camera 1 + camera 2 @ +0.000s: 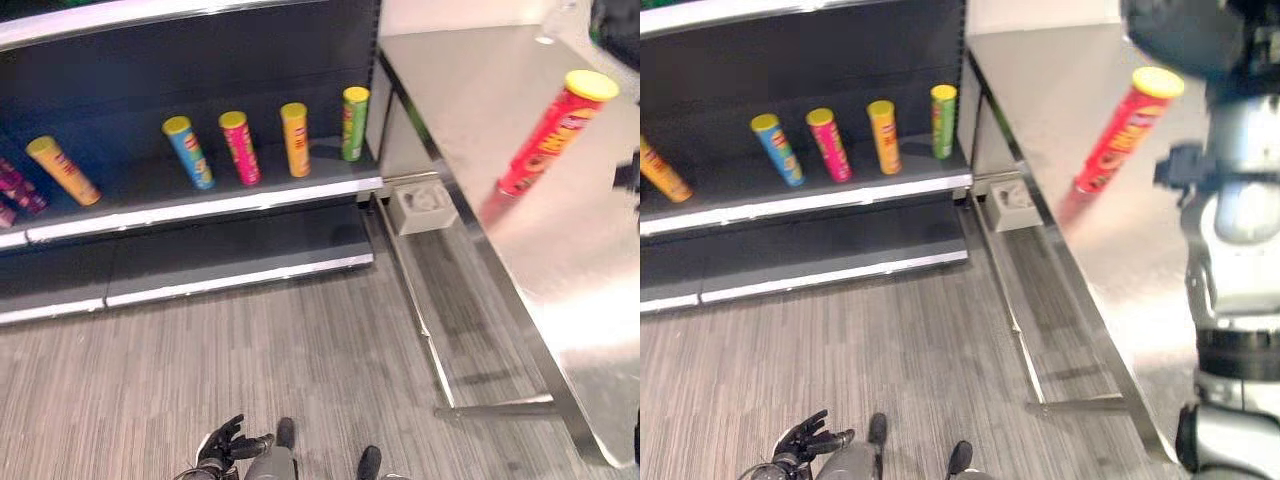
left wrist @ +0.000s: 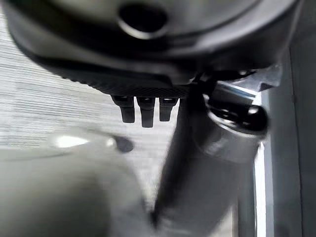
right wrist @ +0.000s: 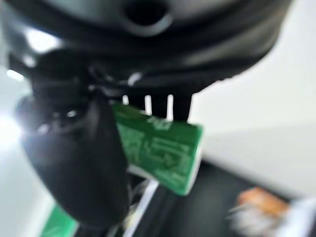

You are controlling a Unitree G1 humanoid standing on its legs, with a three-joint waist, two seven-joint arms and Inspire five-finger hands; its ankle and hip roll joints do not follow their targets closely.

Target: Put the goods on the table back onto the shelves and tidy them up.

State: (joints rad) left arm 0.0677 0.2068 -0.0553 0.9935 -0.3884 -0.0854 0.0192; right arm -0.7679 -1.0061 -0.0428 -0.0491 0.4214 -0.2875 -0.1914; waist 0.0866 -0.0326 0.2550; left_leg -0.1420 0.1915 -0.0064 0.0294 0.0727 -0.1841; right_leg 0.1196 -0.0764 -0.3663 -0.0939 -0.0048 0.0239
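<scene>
**One red can on the table, a green can in the right hand**

A red can [image 1: 548, 136] with a yellow lid stands on the steel table [image 1: 480, 90], at the robot's right, apart from the table's near edge. To the left of the table stands a dark shelf unit [image 1: 200, 195]. On its upper board five cans stand in a loose row: a green can [image 1: 354, 123] nearest the table, then an orange can [image 1: 295, 139], a pink can [image 1: 240, 148], a blue can [image 1: 188, 152], and, well apart from these at the far left, a second orange can [image 1: 62, 170]. All bear yellow lids. At the shelf's left edge some purple packets [image 1: 18, 188] show in part. On the grey floor between the shelf and the table's leg lies a small white box [image 1: 422, 208].

The left hand [image 1: 225, 445] hangs low over the floor, its fingers spread and relaxed, with nothing in them; its wrist view shows the fingers [image 2: 140, 109] straight above the carpet.

The right hand [image 3: 79, 163] is curled round a green can [image 3: 158, 148]: in its wrist view the thumb lies across the can's side and the fingers reach over it from behind.
</scene>
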